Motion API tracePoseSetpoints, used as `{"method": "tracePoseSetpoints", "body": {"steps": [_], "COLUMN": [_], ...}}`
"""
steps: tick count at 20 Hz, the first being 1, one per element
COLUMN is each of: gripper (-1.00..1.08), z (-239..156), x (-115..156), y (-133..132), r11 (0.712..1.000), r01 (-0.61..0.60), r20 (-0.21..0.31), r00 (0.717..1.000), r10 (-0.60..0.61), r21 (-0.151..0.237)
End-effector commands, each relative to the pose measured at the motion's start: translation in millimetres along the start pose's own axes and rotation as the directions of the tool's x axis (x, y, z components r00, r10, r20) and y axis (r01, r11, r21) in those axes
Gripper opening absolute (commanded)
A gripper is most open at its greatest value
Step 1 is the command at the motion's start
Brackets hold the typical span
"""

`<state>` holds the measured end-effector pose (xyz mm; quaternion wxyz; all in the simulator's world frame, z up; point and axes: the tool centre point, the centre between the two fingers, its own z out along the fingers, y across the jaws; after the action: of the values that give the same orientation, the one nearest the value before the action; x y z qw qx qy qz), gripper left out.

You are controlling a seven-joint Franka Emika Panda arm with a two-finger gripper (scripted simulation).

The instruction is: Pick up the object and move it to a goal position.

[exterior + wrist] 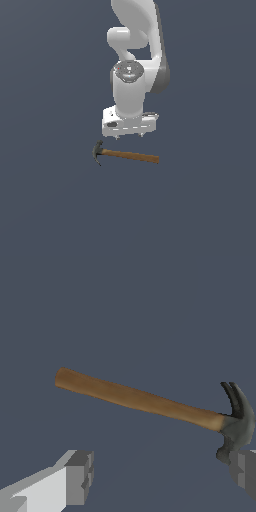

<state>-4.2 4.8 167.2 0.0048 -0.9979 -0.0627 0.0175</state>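
Note:
The object, a small claw hammer (pixel 128 155) with a brown wooden handle and a dark metal head (pixel 97 152), lies flat on the dark grey-blue floor. Its head points to the exterior view's left. My gripper (pixel 129 135) hangs just above and slightly behind it, pointing down, apart from the hammer. In the wrist view the hammer (pixel 137 399) lies slanted across the frame, head (pixel 237 423) at one end. The gripper (pixel 160 476) is open wide with nothing between its grey fingertips (pixel 79 477), and the far fingertip sits close by the hammer head.
A plain dark grey-blue surface (pixel 50 200) fills both views, with no other objects or edges in sight. The white arm (pixel 132 60) rises from the gripper to the exterior view's top.

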Motion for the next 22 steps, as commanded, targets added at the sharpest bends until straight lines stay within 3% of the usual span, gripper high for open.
{"method": "tracePoseSetpoints", "body": {"steps": [1,6,11,16,22], "gripper": [1.0,1.0,1.0,1.0,1.0], "z": [4.3,15.3,27.3,39.4,53.8], "x": [1.5,5.5,9.5,13.4,17.8], "y": [1.8,6.3,10.8,15.1,19.9], "r11": [0.999,0.985,0.951,0.899,0.815], "r01": [0.049,0.174,0.309,0.437,0.58], "r20": [0.0,0.0,0.001,0.002,0.002], "r00": [0.999,0.985,0.951,0.899,0.815], "r10": [-0.049,-0.174,-0.309,-0.437,-0.58], "r21": [-0.003,-0.01,-0.016,-0.02,-0.024]}}
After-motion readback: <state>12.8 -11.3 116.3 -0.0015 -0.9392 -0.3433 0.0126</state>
